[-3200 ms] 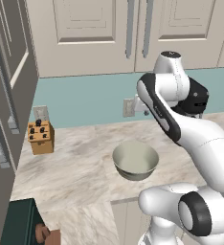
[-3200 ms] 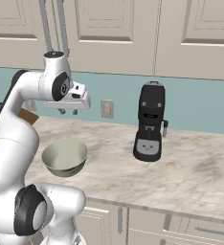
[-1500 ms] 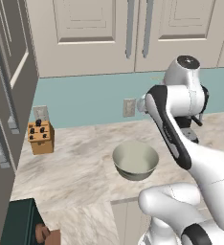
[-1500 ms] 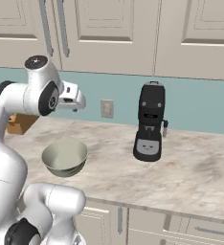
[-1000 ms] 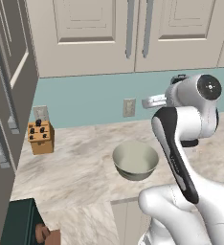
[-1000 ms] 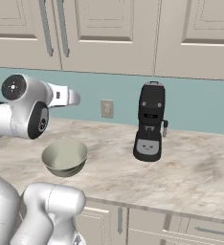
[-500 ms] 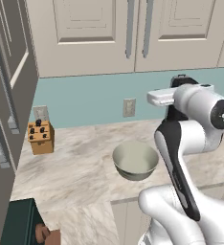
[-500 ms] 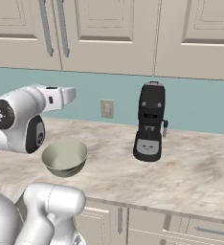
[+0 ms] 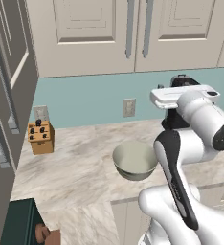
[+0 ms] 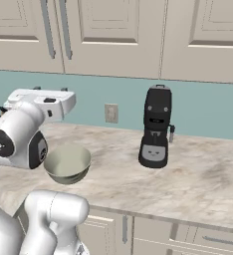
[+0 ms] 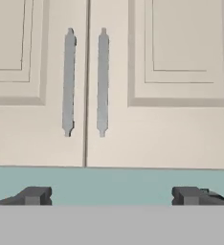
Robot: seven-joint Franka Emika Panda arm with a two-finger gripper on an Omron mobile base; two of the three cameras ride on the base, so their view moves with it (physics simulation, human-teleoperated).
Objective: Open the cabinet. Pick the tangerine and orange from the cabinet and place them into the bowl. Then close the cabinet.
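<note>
Above the counter, both doors of the cabinet (image 11: 111,72) are sitting flush and closed, so the tangerine and orange are hidden behind them and step one is not yet done

Hand view is looking straight at the door seam: left bar handle (image 11: 69,81) and right bar handle (image 11: 102,81) are standing side by side at 12 o'clock, just either side of the seam, which reads as lining up for a pull on one of them

Gripper (image 11: 111,195) is spread wide and carrying nothing, fingertips (image 11: 35,195) showing at 7 and 5 o'clock of the hand view, well apart from the handles, over the teal backsplash (image 11: 111,184) band below the doors. Wide spread makes sense: a vertical bar needs to slide between the jaws before closing

Left base view: hand (image 9: 181,95) is held level at about 2 o'clock from the bowl (image 9: 134,160), pointing toward the wall, below the handles (image 9: 138,28). Judgement: it needs to go up and forward to reach them

Bowl is sitting upright on the marble counter (image 9: 80,167) near the front edge, nothing in it, directly below the cabinet, so a short drop path for fruit later

Knife block (image 9: 40,137) is at 9 o'clock of the bowl, coffee machine (image 10: 157,127) at 3 o'clock in the right base view, both well apart from it. Risk: a door swinging out could meet the arm
</note>
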